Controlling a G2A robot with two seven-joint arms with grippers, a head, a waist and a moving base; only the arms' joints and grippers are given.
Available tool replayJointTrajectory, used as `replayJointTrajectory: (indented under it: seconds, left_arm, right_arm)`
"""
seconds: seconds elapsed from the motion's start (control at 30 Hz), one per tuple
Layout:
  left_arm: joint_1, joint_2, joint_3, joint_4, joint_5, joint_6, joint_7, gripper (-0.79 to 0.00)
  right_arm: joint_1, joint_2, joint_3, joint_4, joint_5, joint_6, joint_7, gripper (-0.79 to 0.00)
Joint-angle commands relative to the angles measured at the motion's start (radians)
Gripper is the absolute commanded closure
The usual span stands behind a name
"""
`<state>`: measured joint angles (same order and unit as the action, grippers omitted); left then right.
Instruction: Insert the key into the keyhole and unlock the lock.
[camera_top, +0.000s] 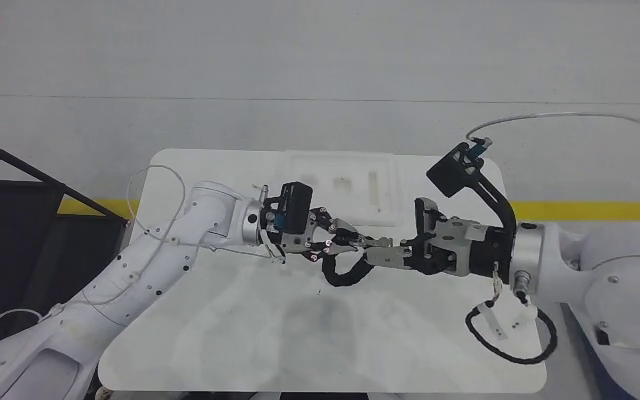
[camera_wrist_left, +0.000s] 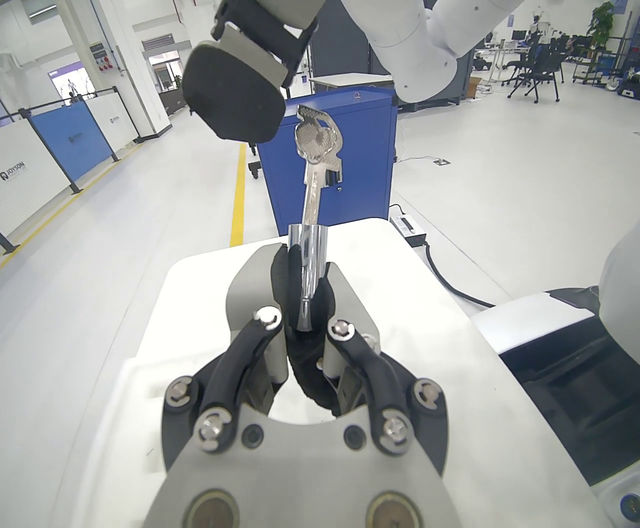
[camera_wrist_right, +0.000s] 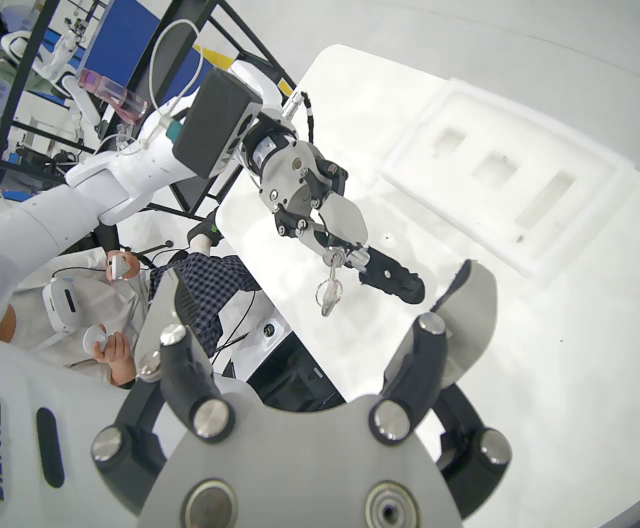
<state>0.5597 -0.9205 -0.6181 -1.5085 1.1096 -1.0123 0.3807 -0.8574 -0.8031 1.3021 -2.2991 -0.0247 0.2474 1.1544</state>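
1. Top view: left gripper (camera_top: 345, 241) clamps the lock (camera_top: 344, 273) aloft; I present it to the right gripper (camera_top: 376, 252).
2. Left wrist view: key (camera_wrist_left: 317, 150) seated in keyhole (camera_wrist_left: 308, 229), head free.
3. Right wrist view: right fingers (camera_wrist_right: 472, 292) wide near key head, for pinching, I judge.

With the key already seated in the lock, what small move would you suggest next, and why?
Probably ease the right gripper onto the key and shut it, ready to turn: the key sits in the lock, which the left gripper clamps, and the right gripper hangs open nearby.
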Motion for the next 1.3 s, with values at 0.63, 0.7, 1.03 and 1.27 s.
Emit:
replayJointTrajectory:
  seconds: [0.63, 0.7, 1.03, 1.27]
  left_arm:
    - [-0.203, 0.127, 0.195, -0.070, -0.402, 0.000, -0.281, 0.000]
    - [-0.211, 0.130, 0.203, -0.075, -0.410, 0.000, -0.285, 0.000]
    - [-0.237, 0.127, 0.254, -0.060, -0.461, 0.000, -0.291, 0.000]
    - [-0.248, 0.115, 0.289, -0.035, -0.490, 0.000, -0.302, 0.000]
  right_arm:
    - [-0.126, 0.025, 0.106, 0.023, -0.002, -0.382, 0.089, -0.785]
    - [-0.126, 0.025, 0.106, 0.023, -0.002, -0.382, 0.089, -0.785]
    - [-0.174, 0.031, 0.065, -0.006, -0.265, -0.726, 0.011, -0.785]
    - [-0.238, 0.031, 0.063, -0.051, -0.436, -0.858, -0.127, -0.785]
